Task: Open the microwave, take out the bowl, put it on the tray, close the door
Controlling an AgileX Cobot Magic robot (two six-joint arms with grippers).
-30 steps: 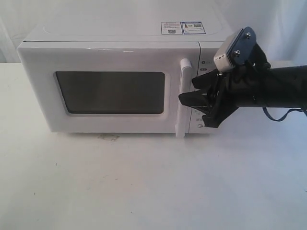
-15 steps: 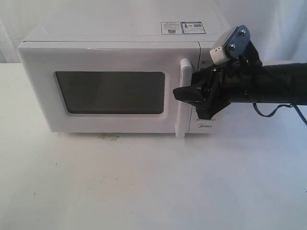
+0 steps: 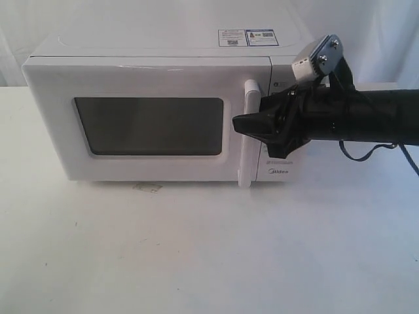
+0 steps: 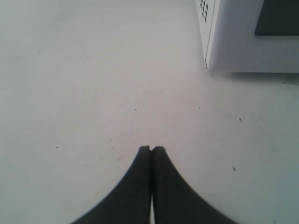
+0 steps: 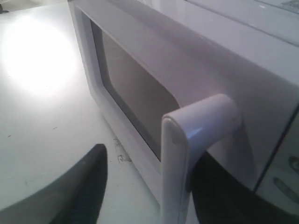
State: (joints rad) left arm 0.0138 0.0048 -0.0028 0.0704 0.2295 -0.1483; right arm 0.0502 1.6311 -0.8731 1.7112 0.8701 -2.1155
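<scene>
While the microwave (image 3: 157, 72) sits on the white desk (image 3: 196, 248), its door (image 3: 150, 82) is fully closed, flush with the body. Dark window (image 3: 149, 126) in door, can't tell what's inside through it. Two small stickers (image 3: 247, 37) on the top panel, near the front. Grey brand lettering (image 3: 280, 173) low on the control side; knobs hidden behind the arm.

Right gripper (image 3: 252, 124) comes in sideways from the right, at the vertical white bar handle (image 3: 247, 167), around its upper half. Jaws closing but still open, straddling the bar: one finger (image 5: 84, 191) out in front on the window side with a clear gap to the handle, the other tucked behind the bar, between the handle and the door face. Contact with the bar can't be told. Not clamped on it.

Left gripper (image 4: 152, 149) is clenched, fingertips pressed together, grasping nothing, over bare desk, apart from a lower corner of the microwave. Not visible in the exterior view.
</scene>
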